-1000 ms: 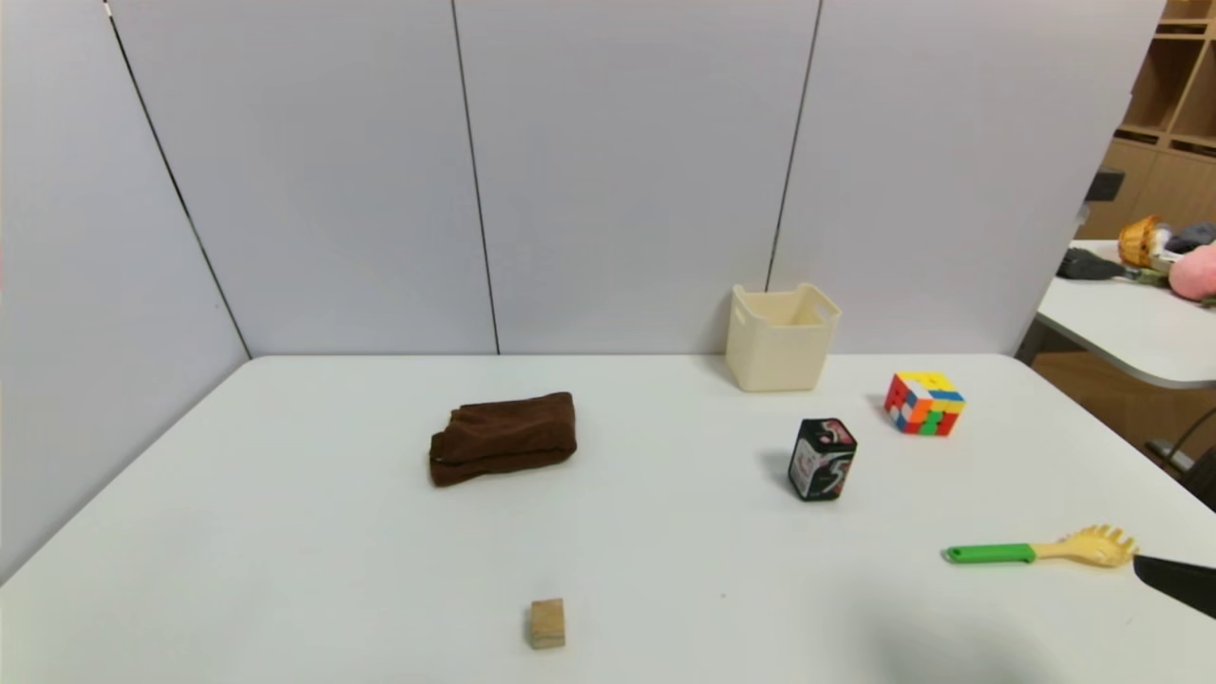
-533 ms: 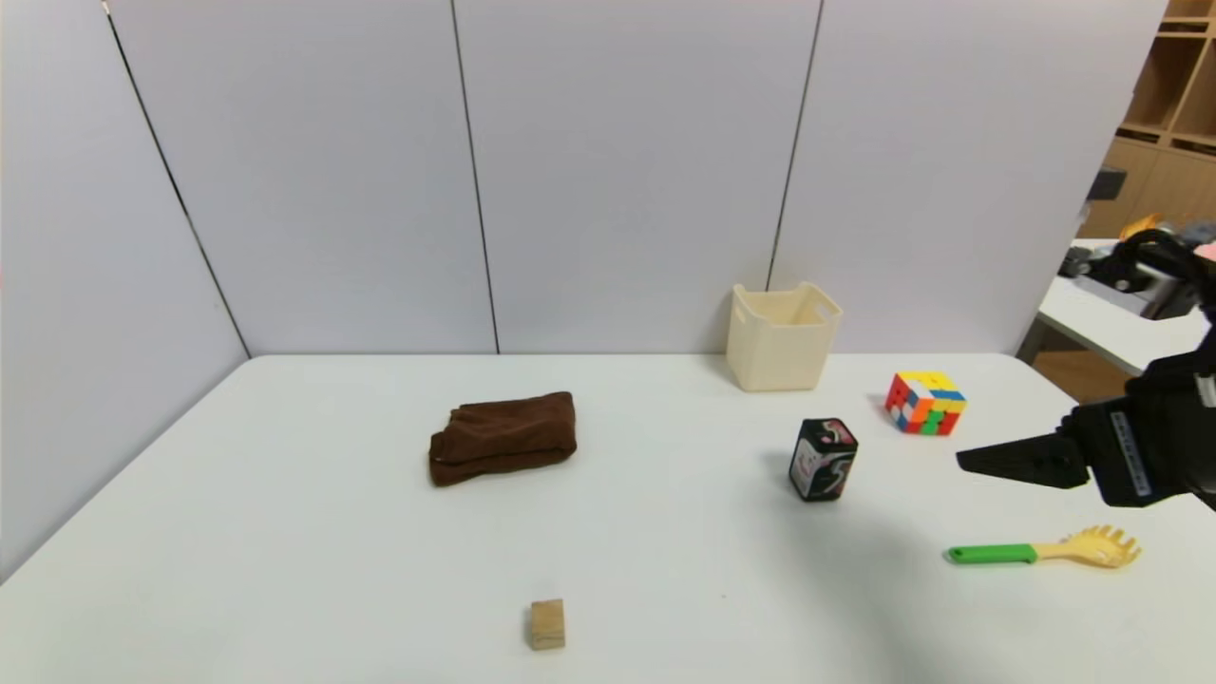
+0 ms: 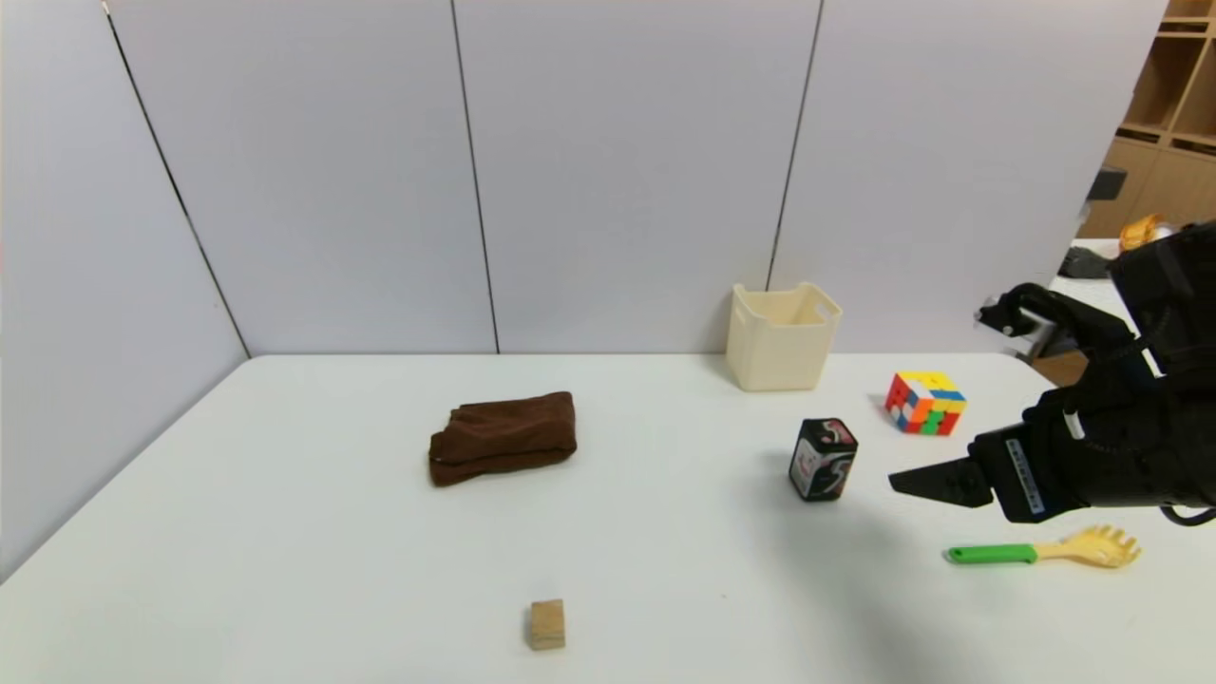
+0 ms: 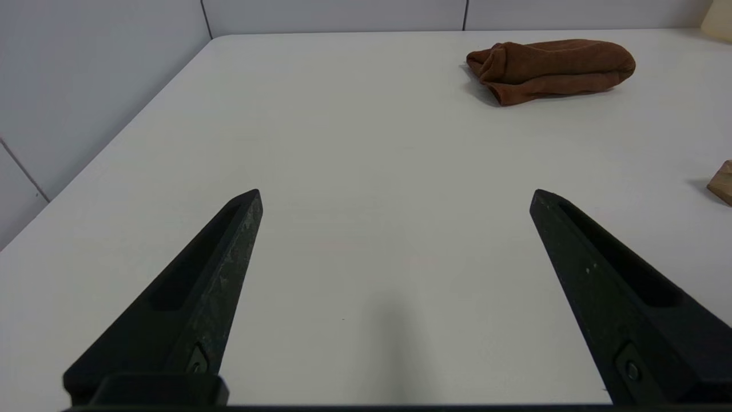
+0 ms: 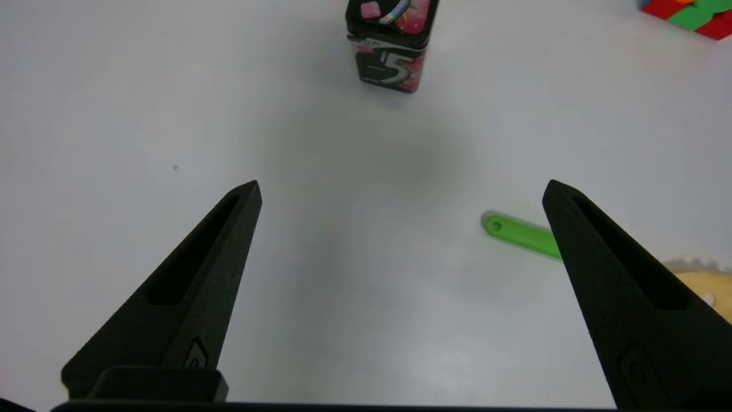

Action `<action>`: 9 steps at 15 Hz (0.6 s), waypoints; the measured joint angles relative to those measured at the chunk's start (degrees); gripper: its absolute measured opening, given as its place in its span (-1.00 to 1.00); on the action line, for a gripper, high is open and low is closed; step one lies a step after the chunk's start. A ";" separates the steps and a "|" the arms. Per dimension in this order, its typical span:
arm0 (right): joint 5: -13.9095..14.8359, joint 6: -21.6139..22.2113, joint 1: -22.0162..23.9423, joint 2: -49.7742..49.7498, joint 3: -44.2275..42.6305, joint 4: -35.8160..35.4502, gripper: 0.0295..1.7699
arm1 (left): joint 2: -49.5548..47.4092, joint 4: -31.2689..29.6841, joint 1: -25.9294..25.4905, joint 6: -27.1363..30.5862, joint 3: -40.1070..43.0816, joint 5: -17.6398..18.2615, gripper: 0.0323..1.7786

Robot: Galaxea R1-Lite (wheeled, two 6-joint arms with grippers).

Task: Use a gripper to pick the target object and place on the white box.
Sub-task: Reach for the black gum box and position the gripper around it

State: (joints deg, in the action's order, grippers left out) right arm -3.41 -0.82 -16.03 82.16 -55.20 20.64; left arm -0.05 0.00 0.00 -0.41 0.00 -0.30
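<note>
Right pincer [image 3: 898,482] moved in from right edge toward middle, wide open, holding nothing, aimed at black tin [image 3: 823,460] for grab. Tin stands upright right of centre on surface [image 3: 285,532], below white box [image 3: 782,337]. Left pincer [image 4: 394,197] open, parked.

1. Left gripper [image 4: 394,194] low over the white desk [image 4: 354,143], two black pointed fingers [image 4: 217,274] spread wide, nothing between them.
2. Brown folded cloth [image 4: 552,67] lying far ahead on the desk, off toward one finger's side.
3. Corner of a small wooden block [image 4: 723,183] at the frame's edge, nearer than the cloth.
4. Grey wall panels [image 4: 86,74] behind and beside the desk.
</note>
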 joint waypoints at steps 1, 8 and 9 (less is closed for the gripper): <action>0.00 -0.02 -0.30 0.99 0.05 -0.17 0.92 | 0.00 0.00 0.00 0.00 0.00 0.00 0.90; 2.45 5.30 -2.95 11.69 -9.61 0.02 0.92 | 0.00 0.00 0.00 0.01 0.00 0.00 0.90; 4.29 6.66 -3.91 13.46 -11.19 0.13 0.92 | 0.00 0.00 -0.05 0.00 0.00 -0.02 0.90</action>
State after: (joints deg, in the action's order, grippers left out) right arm 0.88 5.84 -19.94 95.62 -66.39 20.77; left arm -0.05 0.00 -0.05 -0.41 0.00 -0.33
